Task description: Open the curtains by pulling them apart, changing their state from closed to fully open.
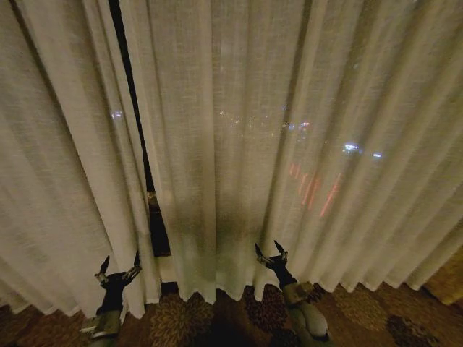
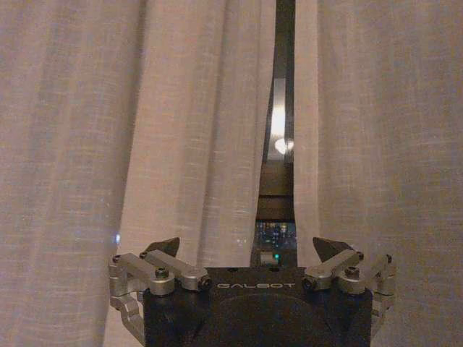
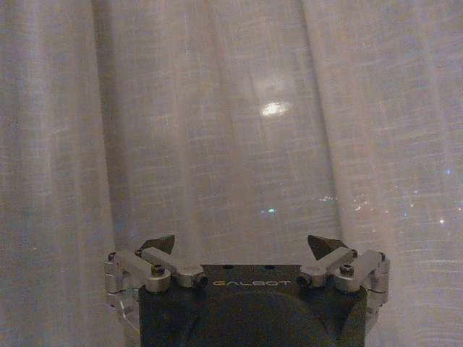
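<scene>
The curtains (image 1: 304, 144) hang as two sheer cream-white panels with soft vertical pleats, reaching down to a dark patterned carpet (image 1: 217, 318). They are thin enough that blurred lights from outside glow through the cloth — white and blue specks and a few reddish streaks on the right-hand panel. The left panel (image 1: 65, 166) and the right panel (image 1: 304, 144) do not quite meet: a narrow dark gap (image 1: 137, 144) runs between them, slanting down to a slightly wider opening near the floor.

The left gripper (image 1: 119, 269) sits low, just in front of the left panel's inner edge and beside the foot of the gap. Its jaws are spread wide and hold nothing. The right gripper (image 1: 270, 254) is on the other side of the gap, low in front of the right panel's hem, well apart from the opening. Its jaws are also spread wide with nothing between them.

The left wrist view looks straight into the gap (image 2: 282, 123), with a panel edge on each side of it and a bright light and a small green one showing through. The right wrist view faces unbroken pleated cloth (image 3: 231, 144) with one bright spot shining through it — the gap lies off to the side there.
</scene>
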